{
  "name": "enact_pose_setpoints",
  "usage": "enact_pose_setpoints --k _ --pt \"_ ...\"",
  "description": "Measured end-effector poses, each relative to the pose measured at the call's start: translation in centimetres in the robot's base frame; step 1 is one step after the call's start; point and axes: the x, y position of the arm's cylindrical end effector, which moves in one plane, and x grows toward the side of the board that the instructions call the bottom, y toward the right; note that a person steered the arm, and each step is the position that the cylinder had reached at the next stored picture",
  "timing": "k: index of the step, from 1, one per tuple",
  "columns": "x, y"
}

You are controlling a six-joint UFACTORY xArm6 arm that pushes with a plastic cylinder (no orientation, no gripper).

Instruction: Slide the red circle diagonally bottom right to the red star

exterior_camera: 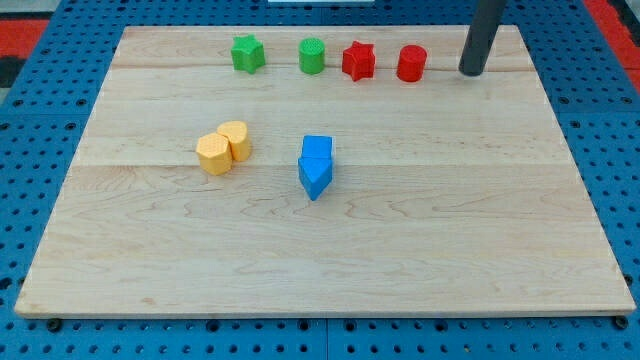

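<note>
The red circle stands near the board's top edge, right of centre. The red star stands just to its left, a small gap between them. My tip rests on the board to the right of the red circle, about one block's width away and apart from it. The dark rod rises from the tip out of the view's top.
A green star and a green circle stand left of the red star in the same row. Two yellow blocks touch each other at the left middle. Two blue blocks touch at the centre. The wooden board lies on a blue pegboard.
</note>
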Motion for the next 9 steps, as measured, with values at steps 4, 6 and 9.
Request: enact_pose_setpoints --k 4,6,9 --pt "-7.5 2.2" --pt "-7.5 1.7" --pt "-4.5 -4.8"
